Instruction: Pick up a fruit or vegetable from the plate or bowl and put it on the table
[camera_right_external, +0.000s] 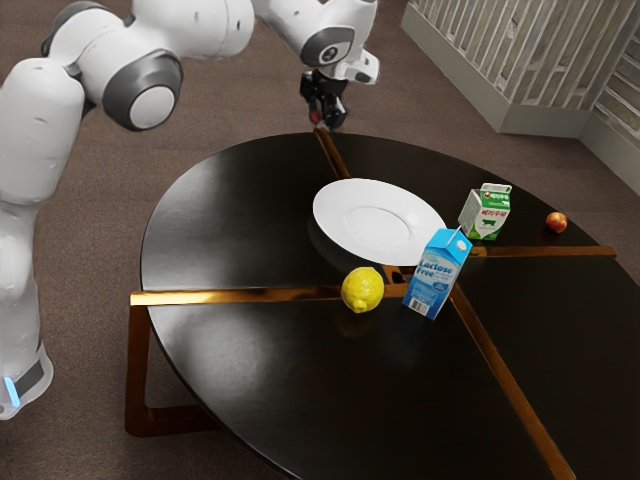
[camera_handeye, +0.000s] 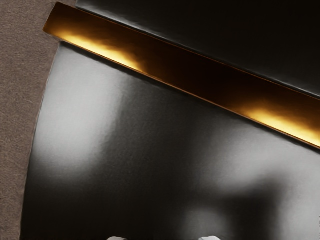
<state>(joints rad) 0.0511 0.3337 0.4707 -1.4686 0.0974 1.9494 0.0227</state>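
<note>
"Hanging near the rim of the round table (camera_right_external: 230, 220), toward the exterior view's top: item one, black gripper (camera_right_external: 326, 117). State?"

"Not pressed together. Cannot tell between spread and pinching. To be noted at its lower end: one small red patch (camera_right_external: 316, 117)."

"Reason for such a spot?"

"Probably clearance. Well apart from plate and cartons, beside a wooden strip (camera_handeye: 175, 75) over bare tabletop in the wrist view. Suitable for keeping out of the way."

"Item two, containers?"

"One white plate (camera_right_external: 378, 222), set on the table, bare. Two cartons, both standing: blue carton (camera_right_external: 437, 274), marked lactose free, just beside the plate; green carton (camera_right_external: 485, 212), farther toward the exterior view's right. Contents hidden, presumably milk."

"Item three, fruit for the task?"

"One yellow lemon (camera_right_external: 362, 289), on the table, between two bare stretches of black top, near the blue carton and off the plate. One reddish fruit (camera_right_external: 557, 222), also on the table, beyond the green carton."

"Progress?"

"Likely late, judging by the bare plate. For any fruit once in hand: lower gently, release inside the rim. Chief risk: rolling off a smooth top."
</note>
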